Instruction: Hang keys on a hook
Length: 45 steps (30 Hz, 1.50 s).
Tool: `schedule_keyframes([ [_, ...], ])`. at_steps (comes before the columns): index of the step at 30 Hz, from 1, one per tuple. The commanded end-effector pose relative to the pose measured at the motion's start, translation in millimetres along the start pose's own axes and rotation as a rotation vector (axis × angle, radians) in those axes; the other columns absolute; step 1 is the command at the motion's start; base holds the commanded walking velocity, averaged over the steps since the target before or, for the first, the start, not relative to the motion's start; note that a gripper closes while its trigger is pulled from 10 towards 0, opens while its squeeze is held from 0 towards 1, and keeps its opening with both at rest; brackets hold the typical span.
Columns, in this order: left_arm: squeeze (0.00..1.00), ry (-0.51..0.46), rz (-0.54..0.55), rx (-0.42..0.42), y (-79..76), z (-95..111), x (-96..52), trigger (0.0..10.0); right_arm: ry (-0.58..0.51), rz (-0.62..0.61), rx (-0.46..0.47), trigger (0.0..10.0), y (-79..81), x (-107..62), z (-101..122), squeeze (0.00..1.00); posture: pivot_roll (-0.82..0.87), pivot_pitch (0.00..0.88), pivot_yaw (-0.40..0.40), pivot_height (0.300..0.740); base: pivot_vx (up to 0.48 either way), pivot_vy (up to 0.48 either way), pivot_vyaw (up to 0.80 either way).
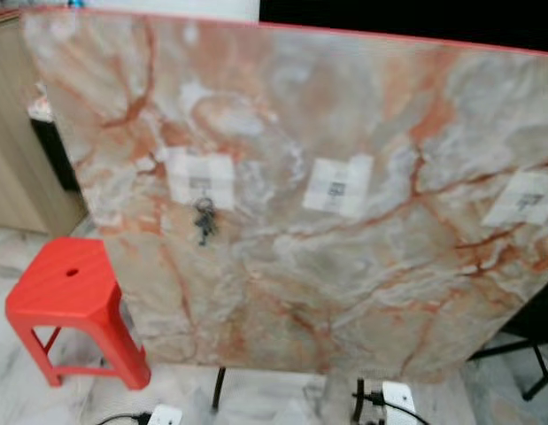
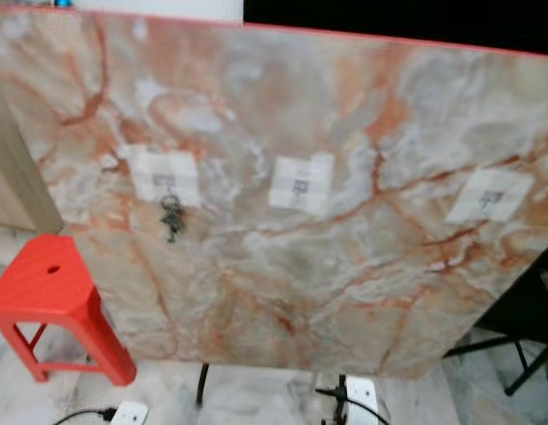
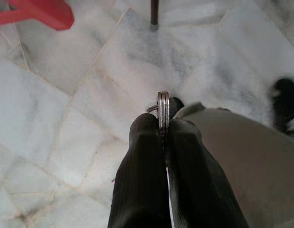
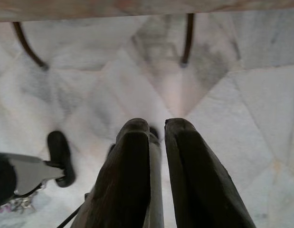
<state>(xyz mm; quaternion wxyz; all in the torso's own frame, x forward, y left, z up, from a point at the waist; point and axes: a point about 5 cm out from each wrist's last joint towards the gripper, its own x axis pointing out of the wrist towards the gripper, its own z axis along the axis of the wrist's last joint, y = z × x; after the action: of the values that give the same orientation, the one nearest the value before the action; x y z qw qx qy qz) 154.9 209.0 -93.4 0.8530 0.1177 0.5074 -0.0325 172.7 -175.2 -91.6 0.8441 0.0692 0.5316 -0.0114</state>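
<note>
Marble board (image 1: 344, 266), upright: three white hook patches; keys (image 1: 204, 220) hang from the leftmost hook (image 1: 201, 181). Red stool (image 1: 70, 301) beside board, lower left. Left gripper (image 3: 164, 124): fingers clenched on a key ring (image 3: 163, 108), above floor. Right gripper (image 4: 156, 127): fingers slightly parted, holding nothing.

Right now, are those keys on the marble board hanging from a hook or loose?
Hanging. The keys dangle below the leftmost hook pad on the upright marble board.
</note>
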Motion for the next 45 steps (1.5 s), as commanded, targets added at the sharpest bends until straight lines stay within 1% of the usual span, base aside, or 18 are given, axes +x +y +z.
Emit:
schedule_keyframes([
  [1,0.0,0.002,-0.019,-0.005,-7.7,0.8,0.7,10.0,0.001,-0.022,-0.007,10.0,-8.8,-1.3,0.2,0.0,-0.01,0.0,-0.045,0.74,0.0,-0.48,0.0],
  [9,0.0,0.0,-0.021,-0.003,-7.8,0.9,0.7,10.0,-0.001,-0.025,-0.005,10.0,-8.7,-1.3,0.2,0.0,-0.01,0.0,-0.045,0.74,0.0,-0.48,0.0],
  [14,0.0,0.001,-0.023,-0.002,-8.1,0.3,0.6,10.0,-0.011,-0.036,0.021,10.0,-8.9,-1.3,-0.7,0.0,-0.01,0.0,-0.041,0.74,0.0,-0.48,0.0],
  [41,0.0,0.005,-0.028,0.017,-7.2,-3.9,-0.3,10.0,0.007,-0.03,-0.002,10.0,-7.3,-1.2,-6.3,0.0,-0.03,0.0,-0.026,0.74,0.0,-0.48,0.0],
  [43,0.0,0.003,-0.018,0.034,-6.7,-3.6,-0.3,10.0,0.008,-0.035,0.007,10.0,-7.6,-1.2,-6.9,0.0,-0.02,0.0,-0.025,0.74,0.0,-0.48,0.0],
  [45,0.0,0.0,-0.012,0.015,-6.6,-3.9,-0.4,10.0,0.009,-0.038,0.009,10.0,-7.7,-1.2,-7.1,0.0,-0.02,0.0,-0.025,0.74,0.0,-0.373,0.0],
])
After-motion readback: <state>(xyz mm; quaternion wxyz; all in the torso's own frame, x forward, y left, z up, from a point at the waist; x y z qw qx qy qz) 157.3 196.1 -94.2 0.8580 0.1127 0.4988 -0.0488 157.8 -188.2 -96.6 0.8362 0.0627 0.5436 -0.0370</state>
